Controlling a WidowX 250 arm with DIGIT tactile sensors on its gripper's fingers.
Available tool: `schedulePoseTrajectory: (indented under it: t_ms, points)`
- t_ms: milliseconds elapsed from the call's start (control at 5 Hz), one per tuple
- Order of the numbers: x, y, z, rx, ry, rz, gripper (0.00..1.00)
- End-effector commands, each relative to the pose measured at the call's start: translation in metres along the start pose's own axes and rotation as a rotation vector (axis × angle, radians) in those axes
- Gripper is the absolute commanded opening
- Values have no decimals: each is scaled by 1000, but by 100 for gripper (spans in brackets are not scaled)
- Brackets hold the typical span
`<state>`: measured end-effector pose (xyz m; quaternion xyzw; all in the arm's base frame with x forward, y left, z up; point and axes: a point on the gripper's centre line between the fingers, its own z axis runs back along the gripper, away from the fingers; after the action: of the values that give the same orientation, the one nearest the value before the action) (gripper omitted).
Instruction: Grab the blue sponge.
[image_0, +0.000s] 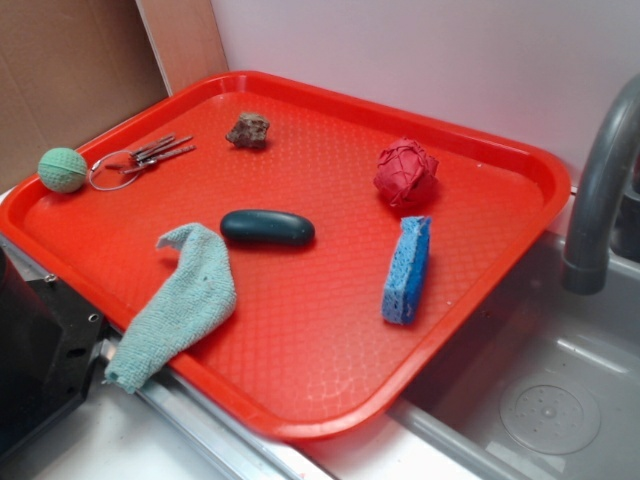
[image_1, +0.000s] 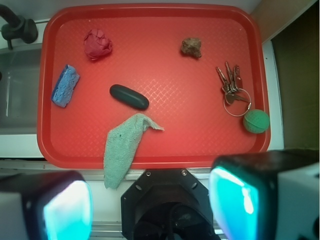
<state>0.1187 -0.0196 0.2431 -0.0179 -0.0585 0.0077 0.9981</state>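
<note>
Well apart from the spread claw (image_1: 150, 200), the blue sponge (image_1: 65, 85) lies untouched.

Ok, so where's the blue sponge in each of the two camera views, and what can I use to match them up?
Exterior view: the blue sponge stands on its long edge at the right of the red tray, near the sink-side rim.
Wrist view: the blue sponge is at the tray's left edge, upper half of the picture.
Shared landmark: the crumpled red ball is right beside it in both views.

Open tray floor around the blue sponge (image_1: 65, 86), red crumpled ball (image_1: 97, 44) and faucet (image_1: 17, 27) nearby.
</note>
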Motion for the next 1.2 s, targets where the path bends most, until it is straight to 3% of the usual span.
schedulePoseTrajectory:
  t_ms: [0, 200, 400, 800, 1000]
  points:
    - [0, 0, 0, 0, 0, 0, 100]
    - [18, -45, -47, 62, -52, 243, 100]
    - [27, -54, -63, 199, 57, 390, 100]
    - [27, -54, -63, 199, 57, 390, 100]
    - [52, -94, -105, 121, 31, 501, 100]
